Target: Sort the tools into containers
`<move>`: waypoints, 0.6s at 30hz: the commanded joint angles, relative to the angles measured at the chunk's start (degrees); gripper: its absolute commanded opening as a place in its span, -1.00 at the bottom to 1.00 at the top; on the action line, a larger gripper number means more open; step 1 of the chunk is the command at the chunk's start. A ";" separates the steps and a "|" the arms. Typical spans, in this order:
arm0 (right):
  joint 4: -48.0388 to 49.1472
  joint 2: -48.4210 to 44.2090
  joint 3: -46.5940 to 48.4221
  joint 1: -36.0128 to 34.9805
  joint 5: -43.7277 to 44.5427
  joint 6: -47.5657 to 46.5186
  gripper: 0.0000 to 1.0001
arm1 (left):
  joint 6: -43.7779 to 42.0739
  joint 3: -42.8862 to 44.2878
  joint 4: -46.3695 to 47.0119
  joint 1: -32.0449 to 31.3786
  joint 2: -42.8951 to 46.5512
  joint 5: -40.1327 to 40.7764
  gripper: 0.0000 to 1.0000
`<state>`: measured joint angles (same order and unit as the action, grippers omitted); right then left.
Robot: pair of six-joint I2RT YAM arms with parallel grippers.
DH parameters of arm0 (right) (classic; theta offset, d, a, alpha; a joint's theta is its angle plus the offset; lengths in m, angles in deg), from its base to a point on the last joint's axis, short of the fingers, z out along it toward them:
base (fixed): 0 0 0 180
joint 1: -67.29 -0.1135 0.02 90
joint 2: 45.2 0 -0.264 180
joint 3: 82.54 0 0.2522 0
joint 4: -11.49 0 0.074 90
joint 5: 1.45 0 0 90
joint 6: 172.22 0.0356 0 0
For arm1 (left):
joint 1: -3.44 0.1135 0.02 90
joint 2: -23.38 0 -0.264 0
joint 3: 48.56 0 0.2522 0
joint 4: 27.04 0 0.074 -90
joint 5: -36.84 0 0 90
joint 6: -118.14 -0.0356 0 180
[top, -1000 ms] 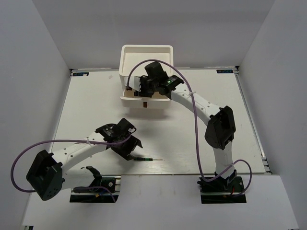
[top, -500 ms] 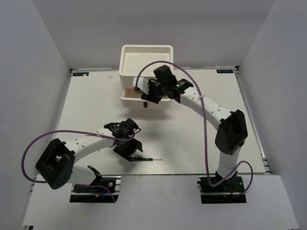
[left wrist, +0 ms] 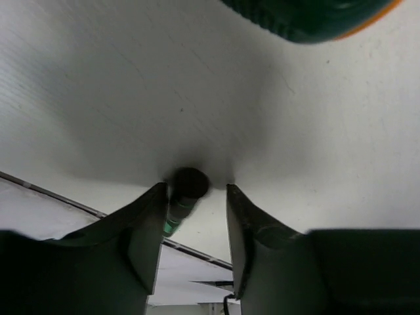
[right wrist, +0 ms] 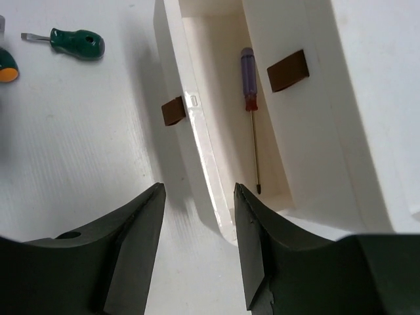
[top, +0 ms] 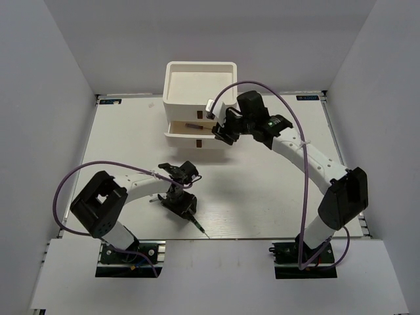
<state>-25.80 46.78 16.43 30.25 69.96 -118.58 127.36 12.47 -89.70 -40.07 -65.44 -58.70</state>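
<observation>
In the top view my left gripper [top: 182, 203] is down on the table at the thin black-green precision screwdriver [top: 197, 224], whose tip points toward the near edge. The left wrist view shows its black end [left wrist: 188, 184] lying against the left finger [left wrist: 141, 230], with a gap to the other; the jaws are open. My right gripper [right wrist: 197, 190] is open over the front wall of the pulled-out drawer [right wrist: 200, 141] of the white organizer [top: 200, 82]. The slim red-blue screwdriver [right wrist: 248, 82] lies inside that drawer.
A stubby green-handled screwdriver [right wrist: 77, 42] lies on the table left of the drawer, and a second green-and-orange handle [right wrist: 5, 65] shows at the frame edge. Brown tabs [right wrist: 173, 110] mark the drawer fronts. The pliers are out of view.
My left gripper has dropped onto the precision screwdriver, which turned from pointing right to pointing down-right. My right arm has moved a little right, with its gripper still at the open drawer.
</observation>
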 commanded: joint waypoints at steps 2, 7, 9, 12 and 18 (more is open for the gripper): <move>2.00 -2.51 -0.75 1.79 -3.12 2.61 0.04 | 0.18 0.63 1.53 -0.44 -1.27 1.23 -0.03; 2.08 -3.21 -1.62 3.28 -4.17 3.93 0.04 | -1.04 1.16 2.67 -0.44 -1.27 1.23 -0.41; 2.08 -3.39 -1.80 3.73 -4.26 4.19 0.04 | -1.84 1.69 2.67 -0.44 -1.79 1.76 -0.66; 2.00 -3.83 -2.33 4.43 -4.53 4.28 0.04 | -4.90 5.28 2.67 -0.96 -1.80 2.28 -0.94; 1.47 -5.85 -4.52 6.18 -4.53 4.28 0.04 | -8.43 18.20 0.39 -0.97 2.06 7.38 -1.00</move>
<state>-25.16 44.33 13.08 35.41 66.62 -115.32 120.96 25.43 -89.40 -40.68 -67.80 -55.23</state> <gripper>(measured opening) 0.524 0.286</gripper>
